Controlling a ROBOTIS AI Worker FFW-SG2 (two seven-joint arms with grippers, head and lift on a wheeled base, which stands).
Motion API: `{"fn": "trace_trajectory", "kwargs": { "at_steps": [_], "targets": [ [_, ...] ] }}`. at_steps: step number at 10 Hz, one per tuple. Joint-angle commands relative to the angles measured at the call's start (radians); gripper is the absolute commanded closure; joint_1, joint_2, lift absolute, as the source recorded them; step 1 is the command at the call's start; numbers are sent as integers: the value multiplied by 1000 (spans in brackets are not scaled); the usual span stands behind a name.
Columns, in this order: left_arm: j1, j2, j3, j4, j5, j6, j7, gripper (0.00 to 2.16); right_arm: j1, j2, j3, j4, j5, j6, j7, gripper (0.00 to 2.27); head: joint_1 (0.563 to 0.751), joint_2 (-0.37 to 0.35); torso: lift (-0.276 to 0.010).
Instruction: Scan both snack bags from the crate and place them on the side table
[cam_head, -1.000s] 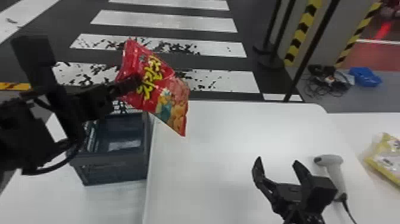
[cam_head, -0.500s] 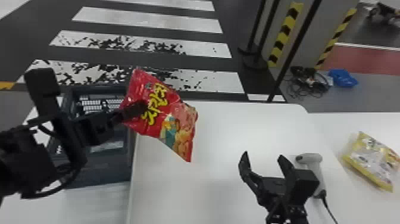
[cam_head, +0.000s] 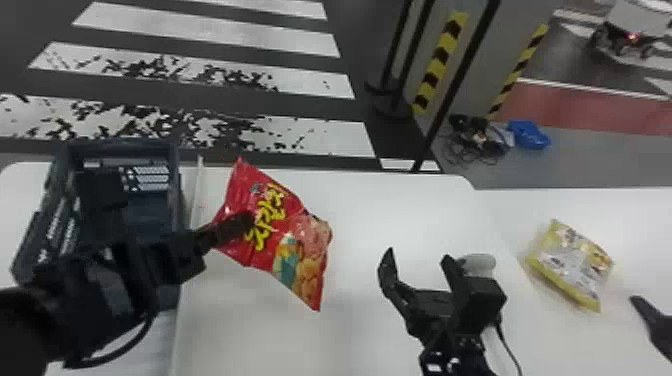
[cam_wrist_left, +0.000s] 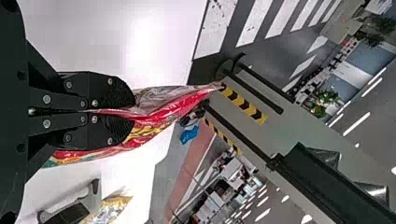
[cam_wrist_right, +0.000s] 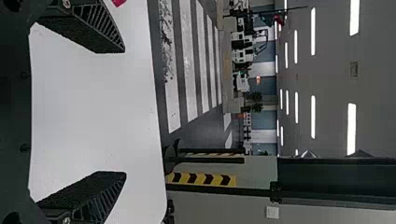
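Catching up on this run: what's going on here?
The robot's left gripper has its jaws closed on the red snack bag, holding it up over the white table, to the right of the crate. The right gripper is over the same table near the scanner, jaws open and empty. The yellow snack bag lies on what looks like the side table; the red one isn't set down yet.

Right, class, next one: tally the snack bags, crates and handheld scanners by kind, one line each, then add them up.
Snack bags: 2 (red bag, yellow bag)
Crate: 1
Handheld scanner: 1
Total: 4
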Motion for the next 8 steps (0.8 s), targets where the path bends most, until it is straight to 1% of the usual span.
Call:
{"fn": "trace_trajectory", "kwargs": {
  "at_steps": [1, 2, 3, 4, 5, 6, 7, 8],
  "targets": [
    [2, -17, -63, 72, -35, -82, -15, 2142, -4, 1, -12, -1, -4, 3, 0, 49, 695, -282, -95],
    [-4, -37, -87, 127, -46, -97, -41, 2145, -7, 1, -18, -1, -6, 3, 0, 49, 695, -310, -95],
    [-16, -54, -118, 182, -52, -137, -61, 2145, -9, 1, -25, -1, -10, 3, 0, 49, 695, -336, -95],
    [-30, -65, -149, 238, -56, -183, -70, 2145, -9, 1, -30, -1, -17, 3, 0, 49, 695, -350, -95],
    [-42, -74, -172, 300, -84, -244, -81, 2145, -9, 1, -33, -1, -20, 3, 0, 49, 695, -350, -95],
    [-62, -74, -196, 371, -101, -290, -79, 2145, -12, 1, -33, -1, -20, 3, 0, 49, 695, -350, -95],
    [-81, -74, -213, 428, -121, -312, -76, 2145, -15, -1, -32, 0, -20, 3, 0, 49, 695, -350, -95],
    [-87, -74, -227, 455, -135, -339, -76, 2145, -16, -1, -32, 0, -23, 3, 0, 49, 695, -350, -95]
  ]
}}
